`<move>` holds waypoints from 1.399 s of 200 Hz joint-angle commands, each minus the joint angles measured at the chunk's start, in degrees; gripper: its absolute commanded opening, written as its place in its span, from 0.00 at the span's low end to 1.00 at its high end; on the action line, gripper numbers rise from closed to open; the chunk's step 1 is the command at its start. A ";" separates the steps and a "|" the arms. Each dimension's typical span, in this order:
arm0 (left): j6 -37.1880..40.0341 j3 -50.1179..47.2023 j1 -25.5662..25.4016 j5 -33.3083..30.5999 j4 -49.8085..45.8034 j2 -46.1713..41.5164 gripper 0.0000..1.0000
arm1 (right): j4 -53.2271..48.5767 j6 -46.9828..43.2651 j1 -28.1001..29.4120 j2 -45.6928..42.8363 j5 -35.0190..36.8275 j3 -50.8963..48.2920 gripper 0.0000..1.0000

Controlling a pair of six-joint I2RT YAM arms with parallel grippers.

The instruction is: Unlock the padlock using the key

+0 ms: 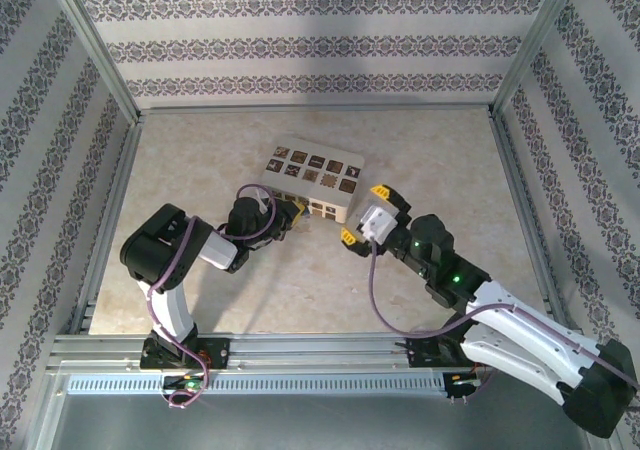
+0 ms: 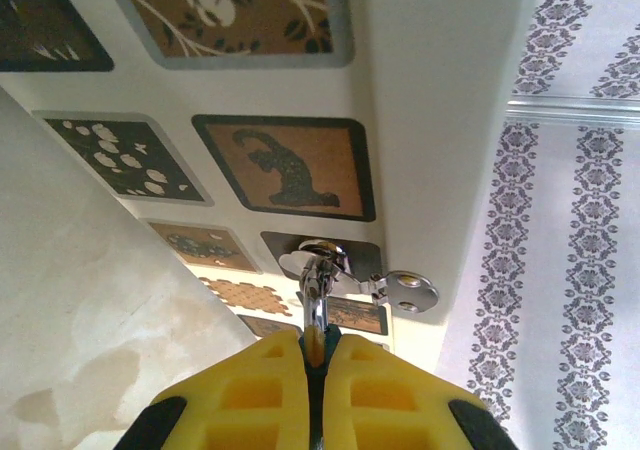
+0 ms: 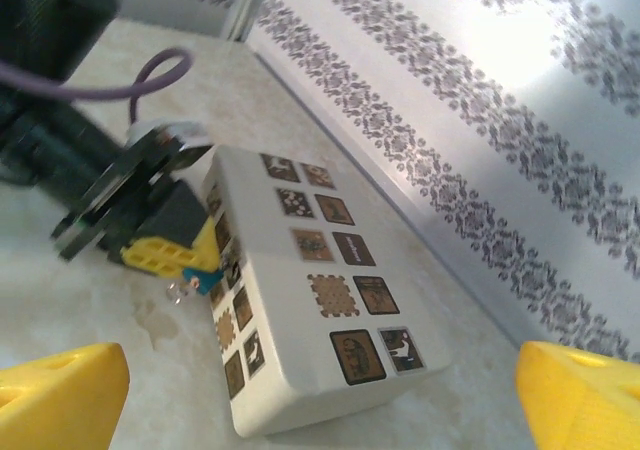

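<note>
A white box [image 1: 312, 177] with patterned tiles lies on the table. On its side face sits a small chrome latch. The padlock's silver shackle runs through it, and a round chrome tag [image 2: 410, 291] hangs beside it. My left gripper [image 2: 313, 355] is shut on the teal padlock, its yellow fingers [image 2: 240, 390] pressed together. From above, the left gripper [image 1: 290, 213] is at the box's near left side. My right gripper [image 1: 364, 215] hangs open by the box's right corner, wide apart with nothing between its fingers [image 3: 60, 390].
The right wrist view shows the box [image 3: 300, 300] lying flat, with the left gripper [image 3: 165, 255] and the teal padlock against its left side. Patterned walls [image 1: 320, 45] and metal frame rails [image 1: 105, 220] enclose the table. The marble tabletop [image 1: 300, 280] stretches in front of the box.
</note>
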 commanded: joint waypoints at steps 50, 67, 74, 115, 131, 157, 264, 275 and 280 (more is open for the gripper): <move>1.25 0.63 -1.48 -0.73 -0.35 -3.22 0.05 | -4.45 -25.27 6.00 5.18 8.70 1.45 0.98; 1.03 0.69 -1.81 -1.30 -0.69 -3.54 0.04 | -4.06 -26.26 5.95 6.38 8.62 1.50 0.98; 0.85 0.63 -1.97 -1.75 -0.95 -3.72 0.03 | -4.01 -26.27 5.91 6.79 8.58 1.59 0.98; -0.66 0.69 -2.59 -3.19 -2.77 -4.86 0.02 | -4.48 -27.50 4.79 8.90 6.70 1.49 0.98; -1.16 0.48 -3.05 -4.08 -3.77 -5.91 0.02 | -5.06 -27.18 4.59 9.81 6.00 1.95 0.98; -1.36 0.49 -3.38 -5.04 -5.86 -8.05 0.02 | -4.67 -25.90 4.59 11.54 4.13 2.47 0.97; -2.43 1.29 -4.25 -6.60 -11.55 -13.21 0.02 | 3.42 -21.80 5.30 26.59 -0.51 7.77 0.80; -2.44 1.40 -4.39 -6.65 -11.94 -13.32 0.02 | 4.81 -21.97 5.30 28.31 -0.79 8.17 0.77; -2.40 1.37 -4.47 -6.74 -12.02 -13.37 0.02 | 5.46 -22.03 5.30 29.10 -0.92 8.39 0.76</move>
